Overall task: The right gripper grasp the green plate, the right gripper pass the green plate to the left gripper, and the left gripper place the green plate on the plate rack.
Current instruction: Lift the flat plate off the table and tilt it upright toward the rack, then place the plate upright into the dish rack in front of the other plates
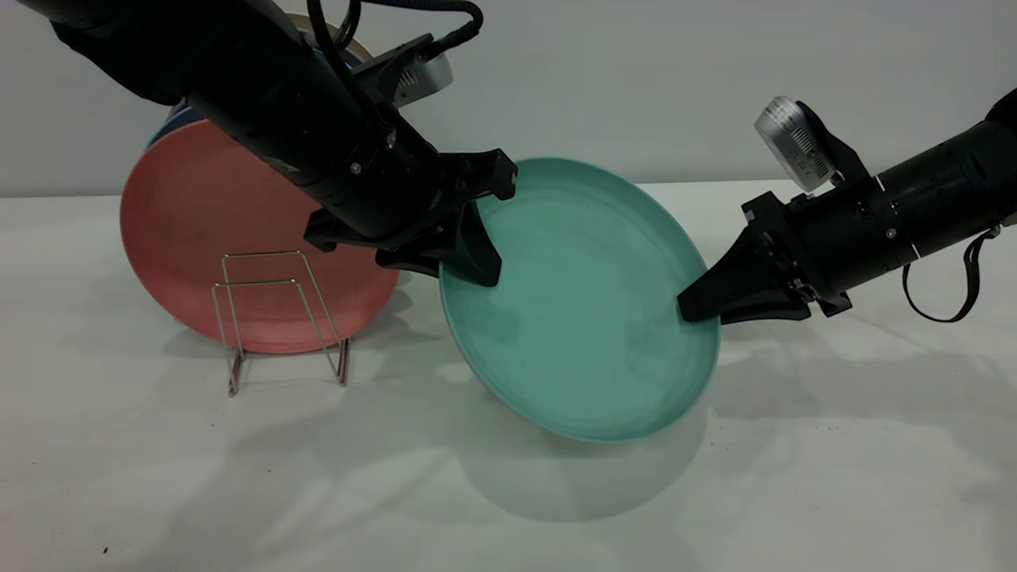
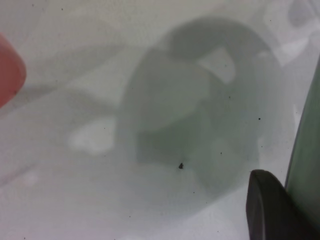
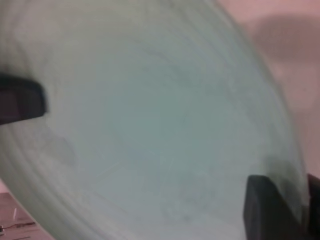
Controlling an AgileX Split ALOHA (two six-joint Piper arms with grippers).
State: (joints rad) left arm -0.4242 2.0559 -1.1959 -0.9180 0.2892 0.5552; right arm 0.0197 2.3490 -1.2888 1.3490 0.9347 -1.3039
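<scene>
The green plate [image 1: 584,310] hangs tilted above the table, held between both grippers. My left gripper [image 1: 470,270] is shut on its left rim, with one finger [image 1: 477,250] across the front face and the other hidden behind. In the left wrist view one finger [image 2: 270,210] lies against the plate's edge [image 2: 306,150]. My right gripper [image 1: 688,310] is shut on the plate's right rim. The right wrist view is filled by the plate [image 3: 150,125], with my own finger [image 3: 267,207] on it and the left gripper's finger [image 3: 20,102] at the far rim. The plate rack [image 1: 278,318] stands at the left.
A salmon-pink plate [image 1: 199,222] stands upright in the rack, with a blue plate [image 1: 171,123] behind it. The front loops of the rack hold nothing. The white table [image 1: 508,492] carries the plate's shadow below it. A wall closes the back.
</scene>
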